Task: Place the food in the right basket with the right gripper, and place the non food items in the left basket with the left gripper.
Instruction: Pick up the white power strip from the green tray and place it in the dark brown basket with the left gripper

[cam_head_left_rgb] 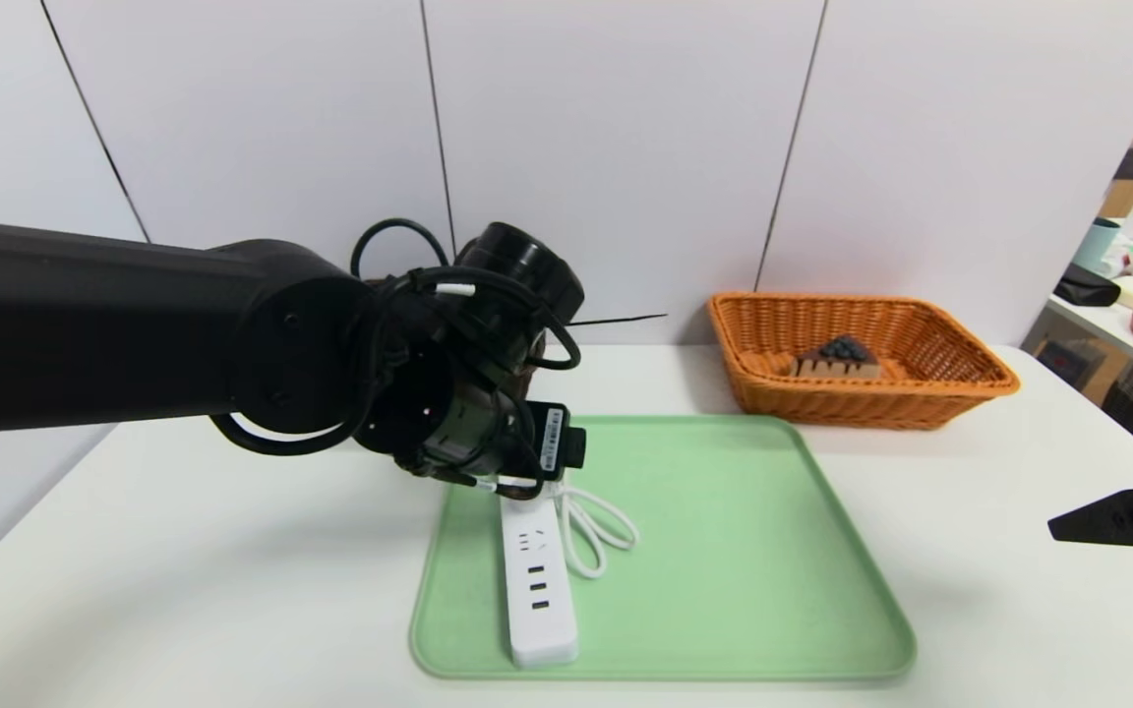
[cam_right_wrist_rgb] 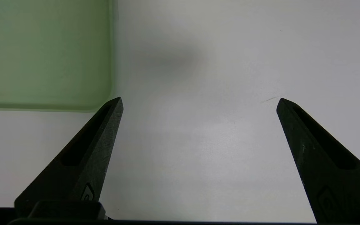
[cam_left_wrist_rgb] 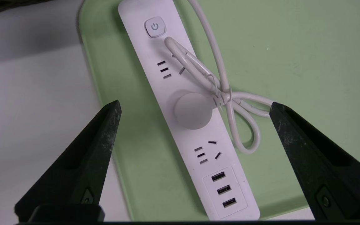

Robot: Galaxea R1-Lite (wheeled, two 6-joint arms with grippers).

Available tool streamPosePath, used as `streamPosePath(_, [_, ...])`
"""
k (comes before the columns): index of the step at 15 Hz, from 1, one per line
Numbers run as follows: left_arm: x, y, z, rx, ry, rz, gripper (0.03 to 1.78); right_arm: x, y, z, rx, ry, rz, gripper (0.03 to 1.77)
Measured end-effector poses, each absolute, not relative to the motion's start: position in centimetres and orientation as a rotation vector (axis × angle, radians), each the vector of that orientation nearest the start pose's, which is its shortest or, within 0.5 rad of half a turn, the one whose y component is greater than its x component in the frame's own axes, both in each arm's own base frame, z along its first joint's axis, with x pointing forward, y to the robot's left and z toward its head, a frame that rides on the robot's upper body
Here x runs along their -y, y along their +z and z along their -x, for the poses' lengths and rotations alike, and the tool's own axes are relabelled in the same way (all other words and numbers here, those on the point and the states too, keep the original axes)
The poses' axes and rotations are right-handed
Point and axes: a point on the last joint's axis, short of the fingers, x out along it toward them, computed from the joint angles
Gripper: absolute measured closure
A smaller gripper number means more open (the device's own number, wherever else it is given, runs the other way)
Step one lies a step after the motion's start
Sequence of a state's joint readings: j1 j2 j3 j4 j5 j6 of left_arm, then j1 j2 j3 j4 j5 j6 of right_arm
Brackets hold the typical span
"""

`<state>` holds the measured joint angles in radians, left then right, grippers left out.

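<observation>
**Left end effector poised over the power strip**

The power strip (cam_left_wrist_rgb: 186,106), a long smooth white plastic bar with its cord (cam_left_wrist_rgb: 230,103) looped beside it, lies on the green tray (cam_head_left_rgb: 724,551), long axis running front to back. It sits directly below the left end effector (cam_left_wrist_rgb: 194,107), whose pointed black fingers (cam_left_wrist_rgb: 105,125) spread wide and straddle its width. The cake slice (cam_head_left_rgb: 837,359) already rests in the woven orange basket (cam_head_left_rgb: 960,379). The right end effector (cam_right_wrist_rgb: 198,103), likewise wide, hovers over bare counter (cam_head_left_rgb: 183,570).

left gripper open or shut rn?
Open. In the left wrist view the left gripper has its two fingers spread wide, above the power strip on the green tray, touching nothing.
</observation>
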<state>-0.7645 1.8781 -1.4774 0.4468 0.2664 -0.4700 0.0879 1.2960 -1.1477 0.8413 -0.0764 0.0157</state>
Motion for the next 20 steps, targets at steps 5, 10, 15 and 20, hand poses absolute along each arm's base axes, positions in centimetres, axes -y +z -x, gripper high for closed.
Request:
streamPosePath(5, [24.3,20.7,-25.6,-0.865,-0.305,0.073,0.12,-1.4,24.8,-15.7,-0.999,0.01,0.074,0.1])
streamPosePath(10, [25.1,21.2,-25.5,-0.91,-0.35,0.207,0.12,-1.4,24.5,-15.7,-1.012,-0.001,0.087,0.1])
streamPosePath(15, [25.5,20.3,-26.0,-0.925,-0.339,0.19,0.12,-1.4,24.5,-15.7,-1.011,0.001,0.088,0.1])
streamPosePath(20, [26.4,19.8,-26.9,-0.925,-0.335,0.198,0.12,-1.4,24.5,-15.7,-1.011,0.001,0.087,0.1])
